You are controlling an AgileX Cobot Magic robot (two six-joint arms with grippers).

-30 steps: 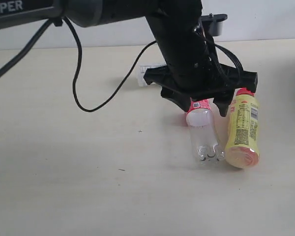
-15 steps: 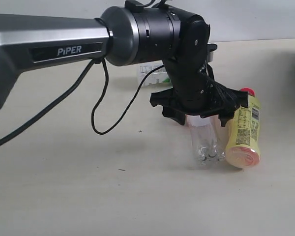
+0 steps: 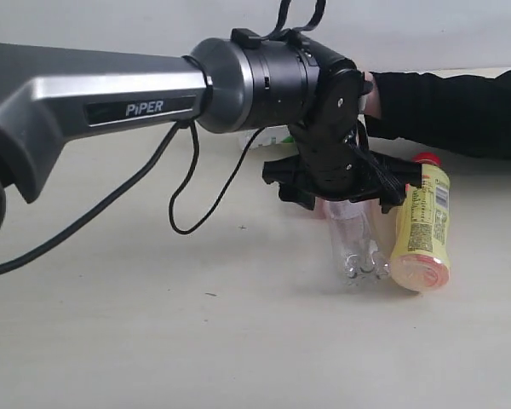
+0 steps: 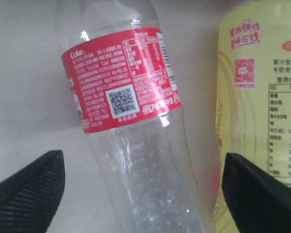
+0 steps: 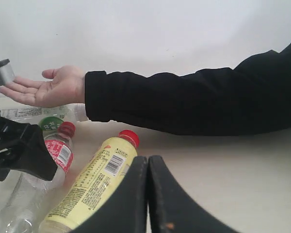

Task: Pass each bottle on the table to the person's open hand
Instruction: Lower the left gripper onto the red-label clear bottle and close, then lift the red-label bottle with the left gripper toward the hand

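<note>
Left hand (image 4: pixel 143 156) wide open astride red-label bottle (image 4: pixel 119 80), holding nothing; bottle likely light, slick, crushable, so grip at label

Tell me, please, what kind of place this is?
Probably a robotics lab bench: a pale table by a plain white wall, a branded robot arm, and plastic bottles lying on it.

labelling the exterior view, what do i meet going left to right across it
grey arm link -> black cable loop -> clear bottle with red label -> yellow bottle
</note>
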